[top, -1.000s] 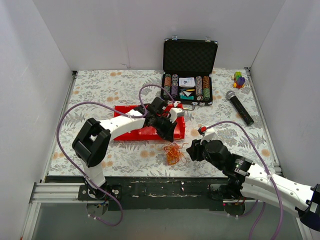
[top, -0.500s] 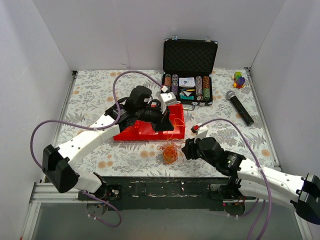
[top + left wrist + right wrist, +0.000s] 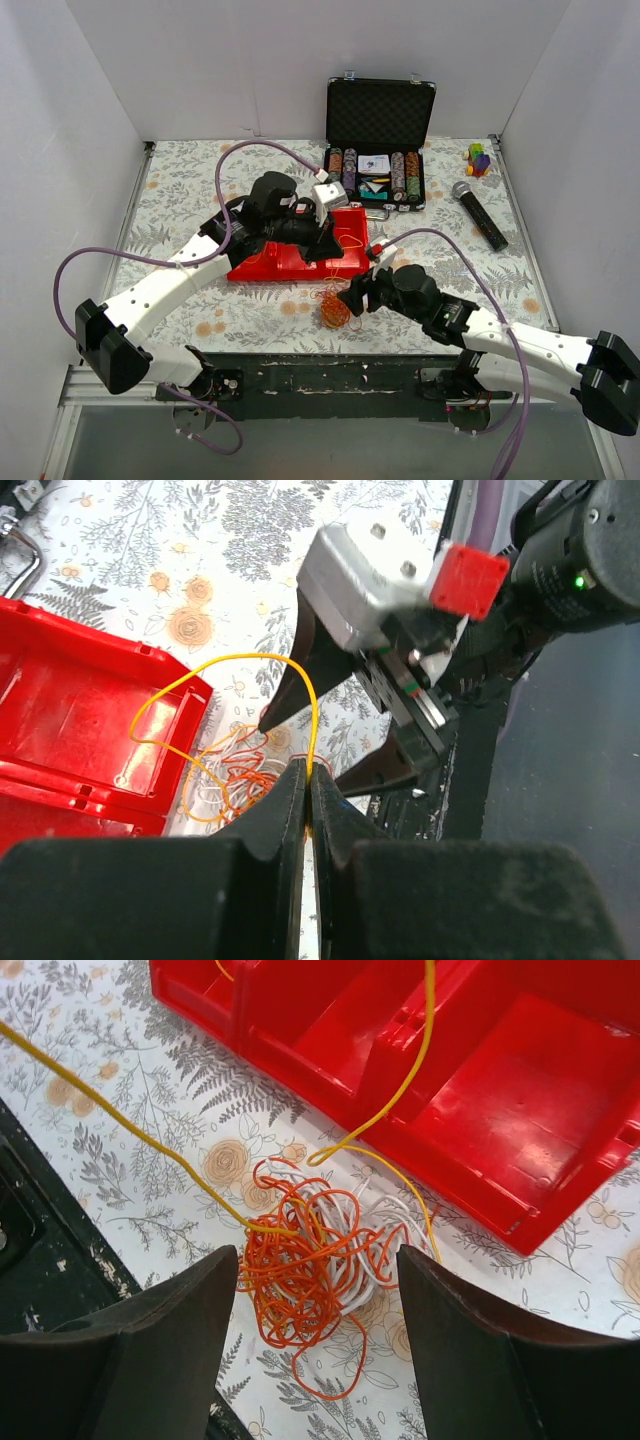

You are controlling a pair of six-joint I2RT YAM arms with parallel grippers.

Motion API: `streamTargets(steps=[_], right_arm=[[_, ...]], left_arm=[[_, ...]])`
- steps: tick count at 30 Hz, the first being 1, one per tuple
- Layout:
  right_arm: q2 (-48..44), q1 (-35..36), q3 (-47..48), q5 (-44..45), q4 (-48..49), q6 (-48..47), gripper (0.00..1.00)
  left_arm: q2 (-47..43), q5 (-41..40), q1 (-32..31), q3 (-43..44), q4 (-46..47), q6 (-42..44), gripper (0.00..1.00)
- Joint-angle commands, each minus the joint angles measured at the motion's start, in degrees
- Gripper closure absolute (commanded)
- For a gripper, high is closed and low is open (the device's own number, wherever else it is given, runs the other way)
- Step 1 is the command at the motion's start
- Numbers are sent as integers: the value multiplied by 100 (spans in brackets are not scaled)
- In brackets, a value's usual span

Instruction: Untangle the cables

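My left end effector [image 3: 308,776] is closed, its fingers pinching one yellow strand [image 3: 215,664]. The strand rises from the cables [image 3: 240,775] in a loop that passes over the corner of the red tray [image 3: 70,730]. My right end effector [image 3: 315,1260] is open and hangs over the cables, with one finger showing on each side of them in the wrist view. The cables form a clump of orange, yellow and white loops lying on the desk [image 3: 190,185], just beside the tray's near edge. A second yellow length leaves the clump towards the desk's front edge.
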Motion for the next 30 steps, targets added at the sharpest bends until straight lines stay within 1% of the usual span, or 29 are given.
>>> streamTargets(steps=[1, 4, 8, 10, 14, 18, 22, 26, 30], right_arm=[[298, 38, 19, -504, 602, -248, 27], [264, 55, -139, -486, 708, -274, 27], [10, 64, -359, -433, 821, -248, 26], [0, 64, -412, -442, 971, -248, 26], [395, 73, -228, -372, 1094, -274, 26], [737, 91, -88, -311, 1550, -336, 26], [1238, 108, 228, -336, 1850, -424, 27], [1547, 205, 510, -398, 2078, -520, 29], [1897, 266, 721, -512, 2158, -564, 31]], left_arm=[[-214, -327, -33, 218, 318, -55, 100], [-187, -652, -33, 227, 450, -38, 100], [-73, -1337, -42, 235, 573, -20, 100], [-55, -1321, -42, 227, 582, -28, 100], [-29, -1251, -50, 253, 609, -160, 100], [-64, -1172, -50, 244, 600, -230, 100], [-125, -1057, -59, 209, 565, -292, 100], [-161, -1013, -59, 148, 530, -301, 100], [-187, -1022, -59, 139, 530, -318, 100]])
